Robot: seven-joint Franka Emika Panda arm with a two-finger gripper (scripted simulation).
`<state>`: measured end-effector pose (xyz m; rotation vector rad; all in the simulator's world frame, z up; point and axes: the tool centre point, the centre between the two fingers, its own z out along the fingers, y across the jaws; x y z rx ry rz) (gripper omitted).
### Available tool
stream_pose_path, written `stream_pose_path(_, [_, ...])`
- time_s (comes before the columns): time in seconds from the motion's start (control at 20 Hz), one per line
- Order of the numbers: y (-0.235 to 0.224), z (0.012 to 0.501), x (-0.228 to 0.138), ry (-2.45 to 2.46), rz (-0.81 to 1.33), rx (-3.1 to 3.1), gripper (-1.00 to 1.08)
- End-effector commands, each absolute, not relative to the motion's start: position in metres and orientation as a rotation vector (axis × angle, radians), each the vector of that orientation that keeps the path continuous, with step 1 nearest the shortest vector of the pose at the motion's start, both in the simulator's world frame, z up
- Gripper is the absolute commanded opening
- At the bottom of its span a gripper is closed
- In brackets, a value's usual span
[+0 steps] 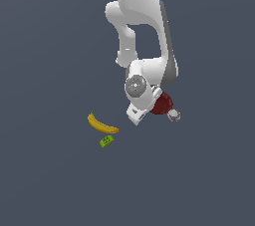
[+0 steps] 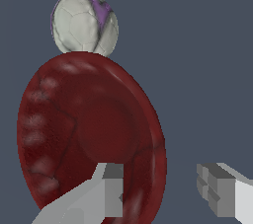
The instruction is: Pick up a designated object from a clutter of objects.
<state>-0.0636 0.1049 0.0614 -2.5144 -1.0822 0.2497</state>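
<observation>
The dark red bowl (image 2: 89,134) with its fluted rim fills much of the wrist view. In the exterior view the bowl (image 1: 163,104) shows only partly from behind the arm's hand. My gripper (image 2: 160,191) is open: one finger (image 2: 108,191) hangs over the bowl's inside and the other finger (image 2: 217,191) is outside the rim, so the rim's edge lies between them. Nothing is gripped. The white-and-purple ball-like item (image 2: 84,23) touches the bowl's far rim; it also shows in the exterior view (image 1: 173,115).
A yellow banana (image 1: 102,124) lies to the exterior view's left of the arm, with a tiny green block (image 1: 106,141) just beside it. All items rest on a plain dark grey floor (image 1: 50,180).
</observation>
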Motion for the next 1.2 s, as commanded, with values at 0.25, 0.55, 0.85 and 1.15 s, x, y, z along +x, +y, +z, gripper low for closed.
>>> stream_pose_path(0.25, [0.106, 0.057, -0.065, -1.088, 0.249, -2.509, 0.28])
stream_pose_path(0.55, [0.112, 0.040, -0.072, -1.090, 0.249, -2.507, 0.28])
stream_pose_path(0.85, [0.114, 0.033, -0.075, -1.091, 0.249, -2.507, -1.00])
stream_pose_path(1.15, [0.114, 0.033, -0.075, -1.091, 0.249, -2.507, -1.00])
